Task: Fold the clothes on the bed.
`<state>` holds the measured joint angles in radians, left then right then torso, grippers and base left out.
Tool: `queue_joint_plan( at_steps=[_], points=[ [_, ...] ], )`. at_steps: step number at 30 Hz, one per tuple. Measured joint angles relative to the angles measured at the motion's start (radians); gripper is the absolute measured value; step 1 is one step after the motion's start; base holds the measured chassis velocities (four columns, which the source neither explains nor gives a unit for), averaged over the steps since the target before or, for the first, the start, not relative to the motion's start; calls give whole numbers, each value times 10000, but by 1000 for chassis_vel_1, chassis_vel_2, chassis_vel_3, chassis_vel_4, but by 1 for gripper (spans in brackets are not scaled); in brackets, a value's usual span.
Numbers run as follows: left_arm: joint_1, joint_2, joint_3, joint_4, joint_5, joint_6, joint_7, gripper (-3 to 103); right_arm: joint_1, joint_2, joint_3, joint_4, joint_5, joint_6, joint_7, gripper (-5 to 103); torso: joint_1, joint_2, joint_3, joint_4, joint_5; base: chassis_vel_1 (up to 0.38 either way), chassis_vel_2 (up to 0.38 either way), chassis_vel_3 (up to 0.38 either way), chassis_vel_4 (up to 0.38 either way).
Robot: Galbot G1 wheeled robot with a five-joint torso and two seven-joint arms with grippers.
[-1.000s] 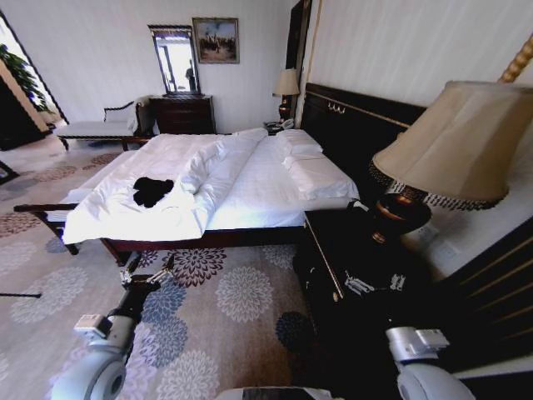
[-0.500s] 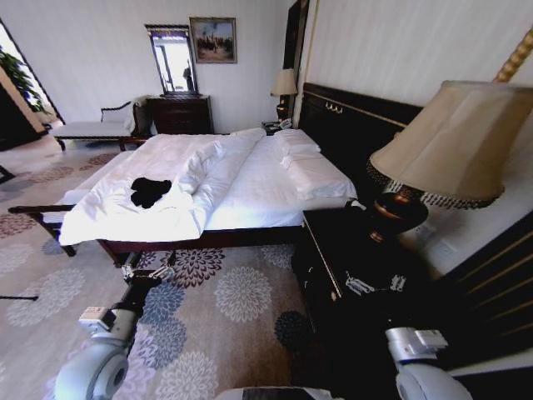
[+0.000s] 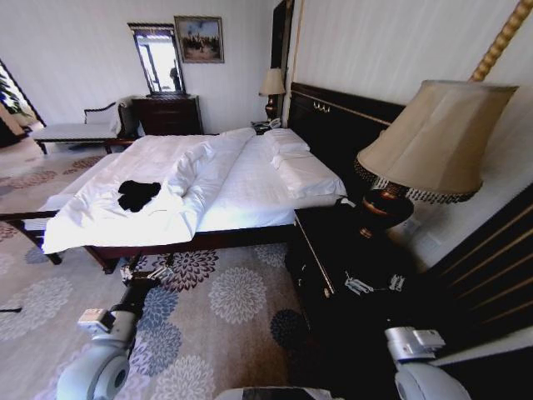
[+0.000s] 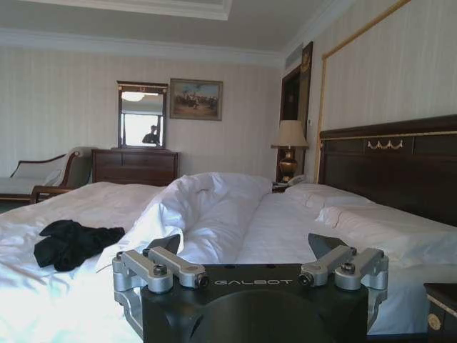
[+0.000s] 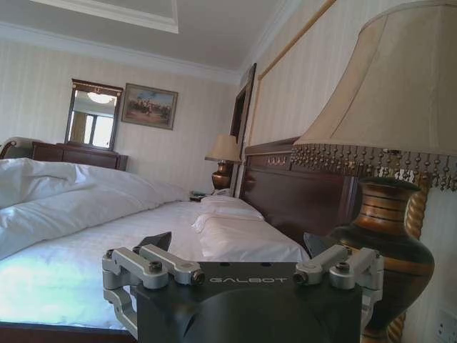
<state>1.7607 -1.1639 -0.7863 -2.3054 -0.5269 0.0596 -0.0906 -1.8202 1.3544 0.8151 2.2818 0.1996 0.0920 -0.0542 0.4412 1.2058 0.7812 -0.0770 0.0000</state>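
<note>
We see the crumpled black soft-fabric T-shirt [image 3: 137, 194] lying on the large white-sheeted bed with its dark wooden frame [image 3: 250, 179], on the foot-end part of the duvet, well apart from the pillows. Our left gripper [image 3: 146, 273] hangs over the floral carpet just before the bed's near side, its fingers spread apart and empty. Our right gripper [image 3: 375, 285] sits over the dark nightstand beside the bed's headboard, near the beige-shaded bronze table lamp [image 3: 416, 162], fingers likewise parted, holding nothing.
</note>
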Motion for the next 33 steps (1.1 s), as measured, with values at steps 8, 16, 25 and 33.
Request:
queue_joint_plan(
  at_steps=[8, 16, 25, 33],
  points=[
    [45, -5, -27, -3, -20, 22, 18, 100, -29, 12, 4, 35, -23, 4, -4, 100, 0, 0, 0, -1, 0, 0, 0, 0, 0],
    [260, -30, -125, -113, -35, 599, 155, 100, -38, 41, -43, 44, -36, -4, -26, 100, 0, 0, 0, -1, 0, -2, 11, 16, -6],
    [-7, -56, -51, 96, 48, 67, 66, 100, -20, 44, -56, 14, -32, -6, -43, 100, 0, 0, 0, 0, 0, -4, 34, 37, -1],
    [-52, -50, 114, 62, 180, 24, 35, 100, 62, 52, -109, -83, -4, -7, -46, 100, 0, 0, 0, 1, 0, -19, 17, 28, -14]
  ],
)
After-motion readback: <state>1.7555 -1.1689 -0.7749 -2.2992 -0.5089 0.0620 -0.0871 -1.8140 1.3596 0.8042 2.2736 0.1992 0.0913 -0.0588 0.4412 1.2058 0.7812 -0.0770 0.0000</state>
